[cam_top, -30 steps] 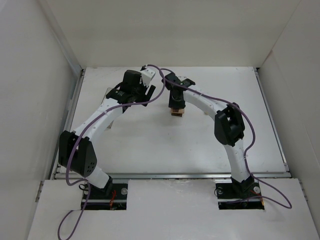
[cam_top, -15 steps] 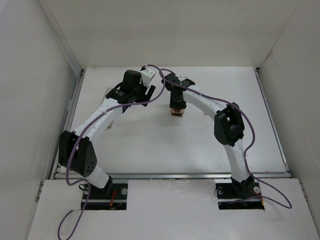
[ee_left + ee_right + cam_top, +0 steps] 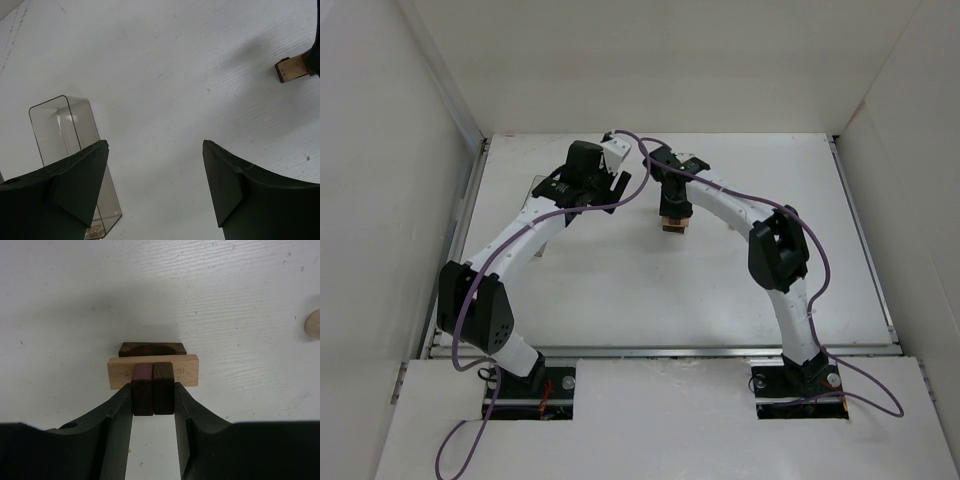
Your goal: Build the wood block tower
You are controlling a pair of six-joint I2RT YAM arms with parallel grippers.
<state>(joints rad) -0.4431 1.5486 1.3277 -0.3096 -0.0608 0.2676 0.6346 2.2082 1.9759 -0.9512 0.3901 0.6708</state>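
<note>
My right gripper (image 3: 153,388) is shut on two dark brown cubes (image 3: 153,382) held side by side between its fingers. They sit over the middle of the flat tan slab (image 3: 120,372), which lies across a dark brown block (image 3: 152,348). From above, this stack (image 3: 673,227) shows just under the right gripper (image 3: 673,212) at the table's middle back. A pale beige cylinder (image 3: 313,323) peeks in at the right edge. My left gripper (image 3: 155,150) hangs open and empty over bare table, with the slab's end (image 3: 292,68) far to its right.
A clear plastic box (image 3: 65,130) lies on the table beside the left finger of my left gripper. White walls enclose the table on the left, back and right. Purple cables loop over both arms (image 3: 620,190).
</note>
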